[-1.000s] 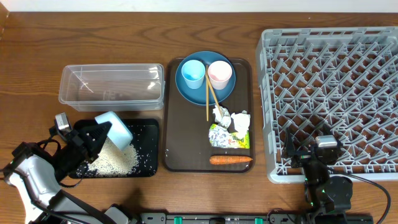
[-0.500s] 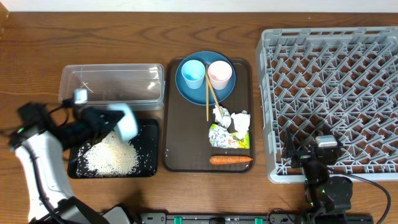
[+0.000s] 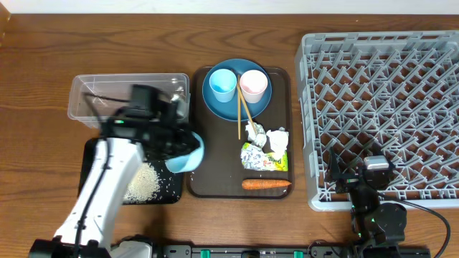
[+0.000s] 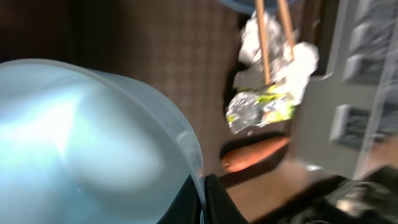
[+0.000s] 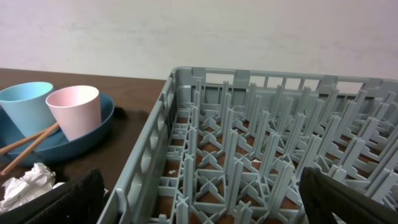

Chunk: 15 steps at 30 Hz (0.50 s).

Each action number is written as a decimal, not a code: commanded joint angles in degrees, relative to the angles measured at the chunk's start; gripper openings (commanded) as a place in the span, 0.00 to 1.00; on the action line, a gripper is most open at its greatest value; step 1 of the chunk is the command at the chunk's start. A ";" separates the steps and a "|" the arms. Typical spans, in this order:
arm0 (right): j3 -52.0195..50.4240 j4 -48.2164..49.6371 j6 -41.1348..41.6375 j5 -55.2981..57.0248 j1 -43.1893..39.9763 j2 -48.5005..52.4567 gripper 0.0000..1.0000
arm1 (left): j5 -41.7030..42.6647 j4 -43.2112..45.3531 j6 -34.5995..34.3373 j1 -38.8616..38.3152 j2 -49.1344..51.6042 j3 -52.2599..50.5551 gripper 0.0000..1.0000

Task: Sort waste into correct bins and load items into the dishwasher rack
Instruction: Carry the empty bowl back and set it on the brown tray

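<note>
Overhead: the left gripper (image 3: 171,143), clamped on the light blue bowl (image 3: 185,155), has swung right off the black tray (image 3: 171,195), leaving the rice (image 3: 142,185) behind it. The emptied bowl looks ready for racking.
Left wrist: the carrot (image 4: 255,153) lies ahead.
Right wrist: the right gripper (image 5: 199,202) is spread wide, with the dishwasher rack (image 5: 249,124) just ahead.

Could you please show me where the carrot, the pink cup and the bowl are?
carrot (image 3: 266,184): overhead view, middle of its body.
pink cup (image 3: 253,84): overhead view, inside its open mouth.
bowl (image 3: 186,154): overhead view, its visible light blue surface.
</note>
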 commanded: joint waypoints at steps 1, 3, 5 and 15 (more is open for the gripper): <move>-0.15 -0.20 -1.07 -0.17 -0.48 -0.04 0.99 | -11.89 0.55 -4.68 -7.08 -0.07 1.25 0.06; -0.15 -0.20 -1.07 -0.20 -0.48 -0.04 0.99 | -14.49 0.92 -5.07 -11.04 -0.04 1.22 0.06; -0.15 -0.20 -1.07 -0.17 -0.48 -0.04 0.99 | -17.53 1.33 -6.19 -15.15 0.07 1.03 0.06; -0.15 -0.20 -1.07 -0.20 -0.48 -0.04 0.99 | -24.02 5.99 -7.82 -27.19 1.49 -0.92 0.09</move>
